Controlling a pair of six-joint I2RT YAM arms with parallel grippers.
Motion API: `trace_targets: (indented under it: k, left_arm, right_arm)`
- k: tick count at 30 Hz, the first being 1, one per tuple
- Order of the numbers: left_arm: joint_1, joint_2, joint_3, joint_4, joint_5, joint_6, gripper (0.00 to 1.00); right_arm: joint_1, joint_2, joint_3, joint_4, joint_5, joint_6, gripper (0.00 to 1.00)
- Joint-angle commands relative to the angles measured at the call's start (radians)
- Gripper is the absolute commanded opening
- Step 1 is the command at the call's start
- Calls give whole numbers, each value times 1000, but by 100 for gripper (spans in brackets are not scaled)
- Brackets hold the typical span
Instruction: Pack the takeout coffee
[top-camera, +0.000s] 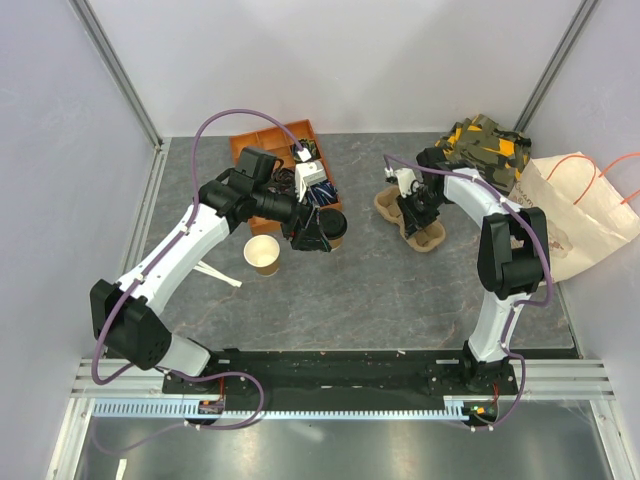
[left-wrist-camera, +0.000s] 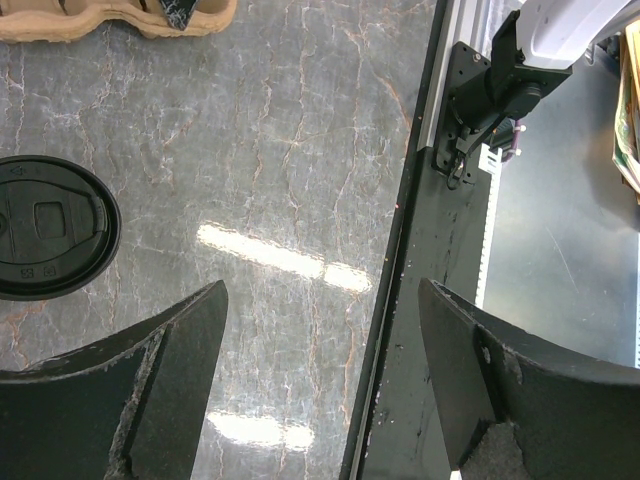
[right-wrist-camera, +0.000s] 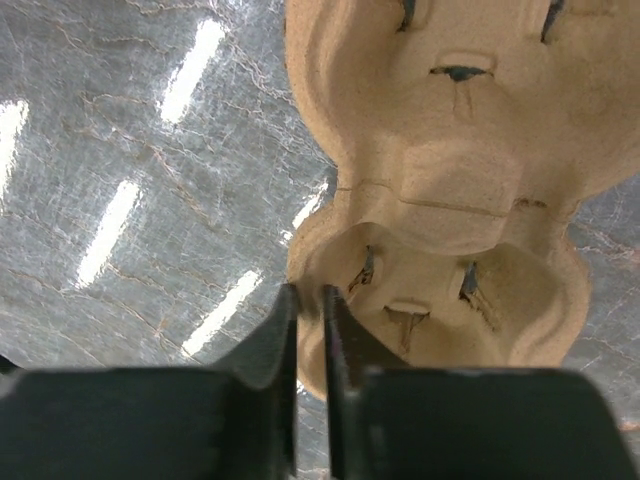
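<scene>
Right gripper (right-wrist-camera: 310, 300) is squeezing its jaws almost together on the near rim of the pulp carrier (right-wrist-camera: 450, 180), with the thin wall of one pocket caught between them as far as I can tell. My guess is it's pinning the carrier down so it isn't skating around on the table (right-wrist-camera: 120, 150) when a cup gets pushed in.

Left gripper (left-wrist-camera: 320, 290) is hanging with its jaws spread wide and nothing in them, which makes sense since they're needing room to go around a cup.

The takeout coffee (left-wrist-camera: 45, 228) is standing upright on the table just off to one side of those open jaws, black lid on, not touching them. It's sitting between the lidless cup (top-camera: 262, 255) and the carrier. So it isn't packed yet, and I'm reading this as the lining-up-for-the-grab step.

Paper bag (top-camera: 590, 215) is lying out past the right arm, apart from the cups.
</scene>
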Motion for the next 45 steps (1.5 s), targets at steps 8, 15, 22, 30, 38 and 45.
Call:
trace_targets:
  k: [8, 15, 22, 30, 38, 45]
  left_arm:
    - [8, -16, 1, 33, 35, -19, 84]
    - [9, -10, -2, 59, 21, -77, 84]
    - [26, 1, -16, 118, 14, -158, 84]
    - [43, -8, -134, 329, -91, -455, 77]
    - [-115, 172, -76, 563, -195, -802, 79]
    - [-252, 390, 90, 553, -328, -973, 67]
  right_arm:
    - [2, -52, 82, -49, 8, -26, 0]
    - [2, -109, 64, -56, 49, -67, 0]
    - [31, -199, -20, 6, 106, -129, 0]
    - [46, -227, -79, 55, 79, -94, 0]
    - [7, -187, -54, 53, -37, 70, 0]
    - [-7, -213, -59, 50, -34, 120, 0]
